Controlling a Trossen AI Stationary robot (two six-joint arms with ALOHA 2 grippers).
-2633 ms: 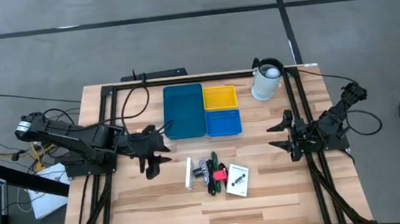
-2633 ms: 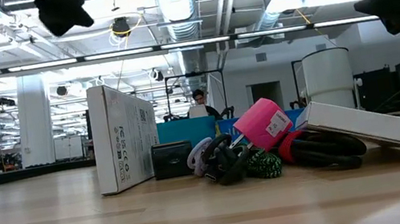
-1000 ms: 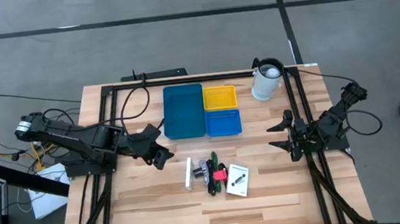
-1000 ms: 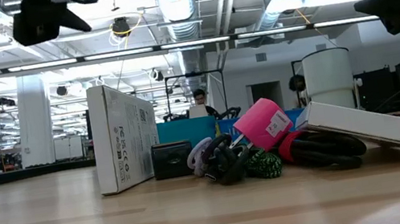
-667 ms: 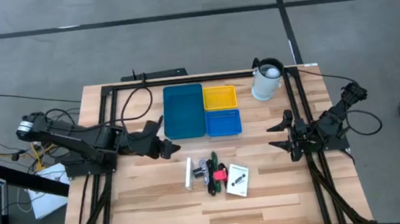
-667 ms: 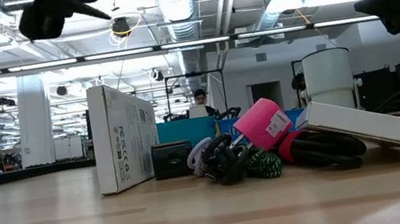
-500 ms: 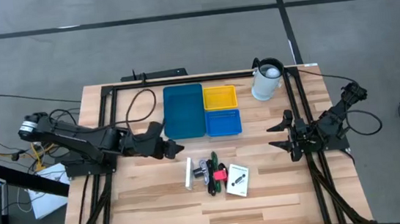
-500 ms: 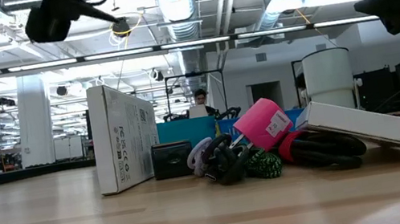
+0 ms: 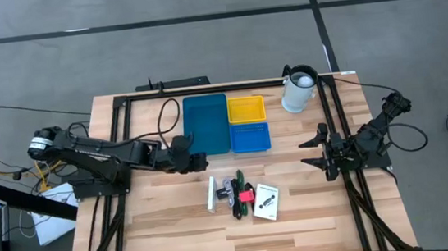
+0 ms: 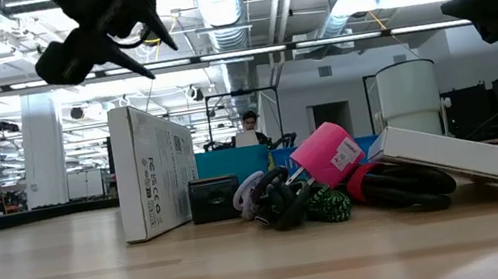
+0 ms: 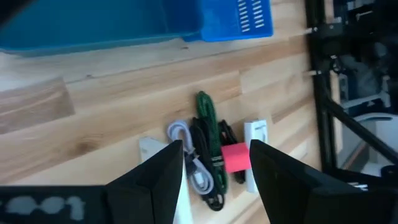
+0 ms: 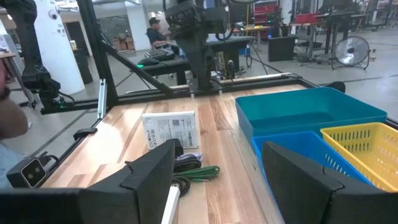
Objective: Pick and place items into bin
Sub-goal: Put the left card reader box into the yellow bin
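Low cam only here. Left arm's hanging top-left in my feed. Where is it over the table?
Observer: High view puts the left gripper beside the long teal-blue plastic tray, at its left corner nearest the pile of small desk items, not yet over the pile.
Operator: Holding anything?
Observer: No. Left wrist view shows its fingers apart, nothing between them.
Operator: Trays loaded?
Observer: From above, that tray, the small yellow tray and the small bright blue tray look empty.

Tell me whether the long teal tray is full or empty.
Empty. From above, the long teal tray shows only its bare floor; the cables and the other pieces lie on the table.
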